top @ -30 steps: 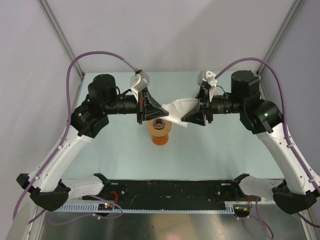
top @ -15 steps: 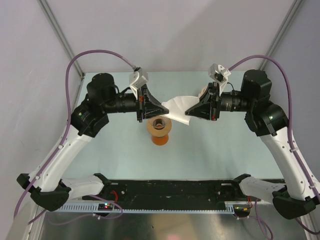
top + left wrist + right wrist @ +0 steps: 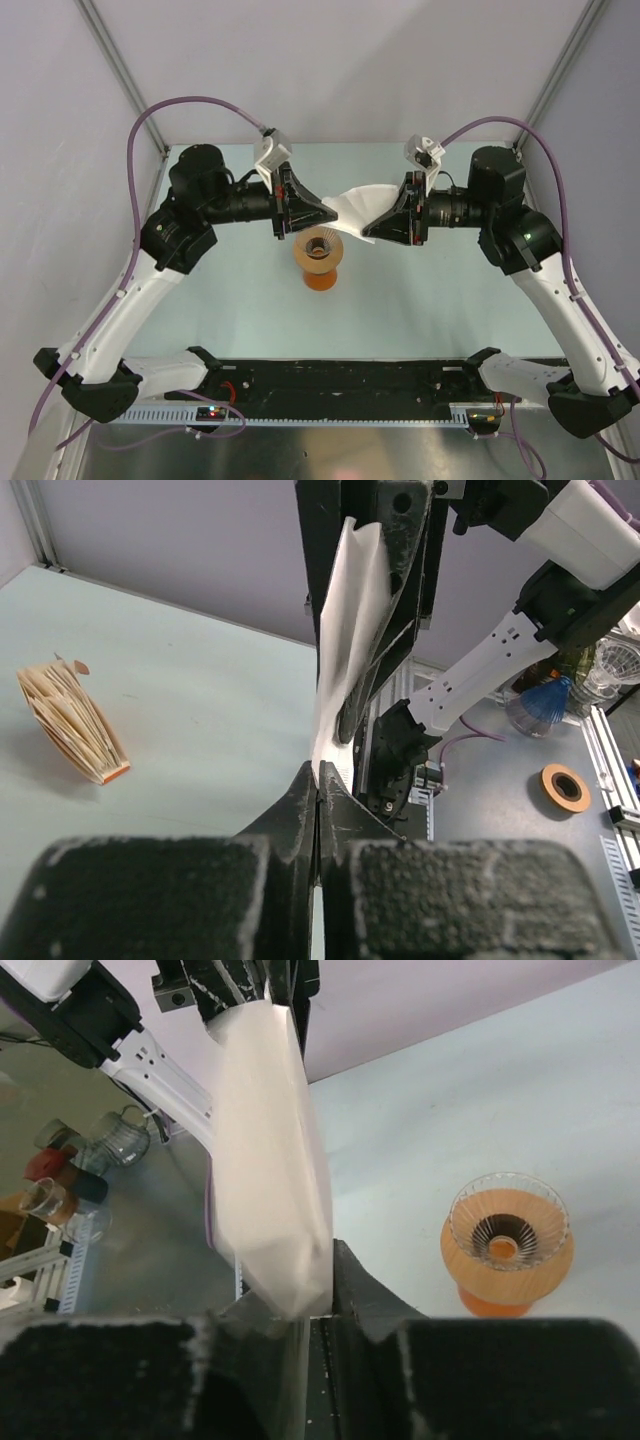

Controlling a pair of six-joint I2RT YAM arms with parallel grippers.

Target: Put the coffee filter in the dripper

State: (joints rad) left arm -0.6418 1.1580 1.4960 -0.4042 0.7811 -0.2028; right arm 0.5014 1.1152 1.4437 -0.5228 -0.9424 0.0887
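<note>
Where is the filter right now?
Top view: the filter is aloft mid-table, between the left claw and right claw, just beyond the dripper.

white coffee filter [image 3: 360,204], orange dripper [image 3: 319,262] — pale-green table [image 3: 450,295]

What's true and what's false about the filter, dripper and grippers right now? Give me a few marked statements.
1. The left gripper is shut on the filter. True.
2. The filter sits in the dripper. False: it hangs in the air between the two grippers, and the dripper holds nothing.
3. The dripper stands upright on the table. True.
4. The right gripper is well clear of the filter. False: the filter lies between that gripper's jaws.
</note>
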